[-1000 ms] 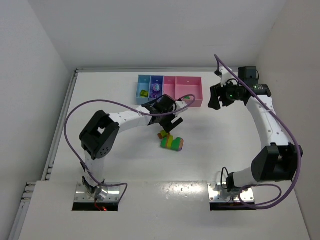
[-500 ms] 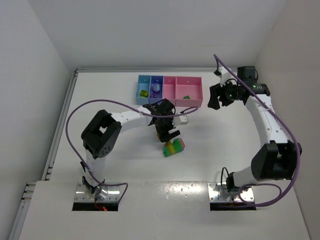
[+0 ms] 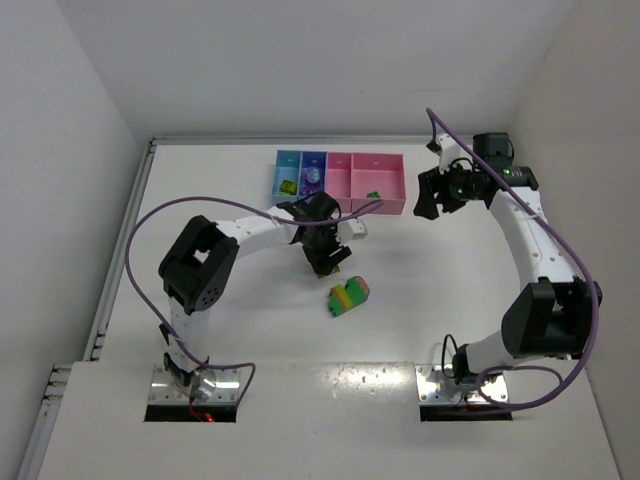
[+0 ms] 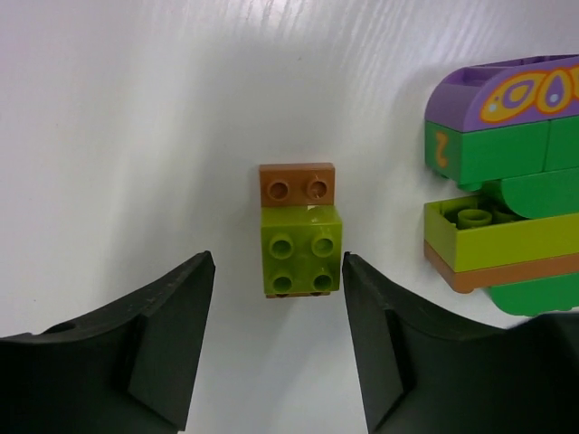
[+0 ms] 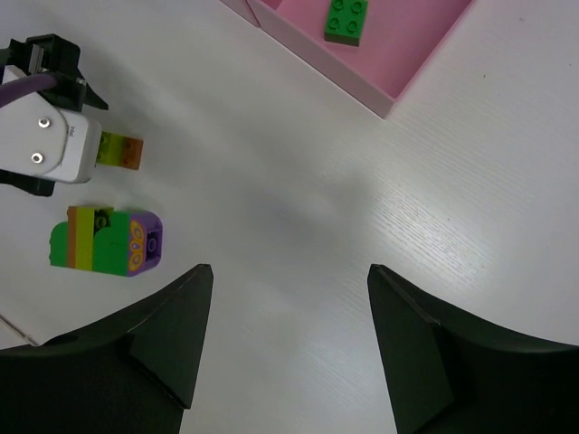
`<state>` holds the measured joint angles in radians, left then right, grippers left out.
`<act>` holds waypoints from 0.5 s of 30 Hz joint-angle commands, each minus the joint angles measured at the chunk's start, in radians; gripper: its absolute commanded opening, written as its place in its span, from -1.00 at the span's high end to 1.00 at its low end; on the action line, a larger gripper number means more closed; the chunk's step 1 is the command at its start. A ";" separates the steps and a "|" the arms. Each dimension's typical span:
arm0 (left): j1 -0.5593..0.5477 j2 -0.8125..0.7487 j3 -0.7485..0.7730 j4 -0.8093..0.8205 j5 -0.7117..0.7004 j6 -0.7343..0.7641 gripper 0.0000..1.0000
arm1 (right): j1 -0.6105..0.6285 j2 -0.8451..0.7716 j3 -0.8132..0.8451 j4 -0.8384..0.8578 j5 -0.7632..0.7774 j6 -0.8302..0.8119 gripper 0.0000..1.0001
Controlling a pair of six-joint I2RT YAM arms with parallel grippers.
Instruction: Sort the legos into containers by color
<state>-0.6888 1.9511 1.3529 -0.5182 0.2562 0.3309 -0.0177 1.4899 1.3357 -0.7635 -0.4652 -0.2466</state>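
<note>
A small lego clump, a lime-green brick on an orange plate, lies on the table between the tips of my open left gripper, untouched. In the top view the left gripper hides it. A bigger striped clump of purple, green, lime and orange lies just right of it. The containers stand at the back: light blue, blue-purple, narrow pink, wide pink. A green lego lies in the wide pink bin. My right gripper is open and empty, right of the bins.
The light blue bin and the blue-purple bin each hold small pieces. The right wrist view shows the left wrist over the small clump and the striped clump. White walls enclose the table.
My left gripper has moved from beside the bins toward the near side and come down over the small clump. The striped clump has shifted slightly. The right arm has barely moved.
</note>
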 commanded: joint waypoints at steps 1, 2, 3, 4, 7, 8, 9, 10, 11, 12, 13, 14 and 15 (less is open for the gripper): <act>0.014 0.037 0.049 -0.009 0.029 -0.013 -0.28 | -0.005 0.000 0.030 0.029 -0.027 0.003 -0.39; 0.014 0.037 0.049 -0.009 0.029 -0.013 -0.20 | -0.005 0.000 0.030 0.029 -0.027 0.003 -0.39; 0.023 0.037 0.049 -0.009 0.041 -0.013 -0.17 | -0.005 0.000 0.030 0.029 -0.027 0.003 -0.39; 0.023 0.037 0.049 -0.009 0.041 -0.013 -0.14 | -0.005 0.000 0.030 0.029 -0.027 -0.006 -0.39; 0.023 0.037 0.058 -0.020 0.069 -0.001 -0.06 | -0.005 0.000 0.030 0.029 -0.018 -0.006 -0.39; 0.032 0.037 0.069 -0.020 0.086 -0.001 -0.06 | -0.005 0.000 0.030 0.029 -0.018 -0.006 -0.39; 0.032 0.046 0.069 -0.020 0.100 -0.001 -0.03 | -0.005 0.000 0.030 0.029 -0.018 -0.006 -0.39; 0.032 0.046 0.069 -0.020 0.100 0.008 0.01 | -0.005 0.000 0.030 0.029 -0.018 -0.006 -0.39; 0.032 0.046 0.078 -0.020 0.110 0.008 0.06 | -0.005 0.000 0.030 0.029 -0.027 -0.006 -0.39; 0.032 0.046 0.078 -0.020 0.121 0.008 0.18 | -0.005 0.000 0.030 0.029 -0.027 -0.006 -0.39; 0.043 0.046 0.078 -0.020 0.130 -0.006 0.23 | -0.005 0.000 0.030 0.029 -0.036 -0.006 -0.39; 0.052 0.033 0.078 -0.020 0.143 -0.006 0.29 | -0.005 0.000 0.030 0.029 -0.036 -0.006 -0.39; 0.052 0.019 0.078 -0.008 0.170 -0.022 0.33 | -0.005 0.000 0.030 0.029 -0.036 -0.006 -0.39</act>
<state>-0.6609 1.9968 1.3979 -0.5388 0.3489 0.3264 -0.0177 1.4899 1.3357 -0.7635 -0.4747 -0.2470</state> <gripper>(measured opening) 0.407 0.698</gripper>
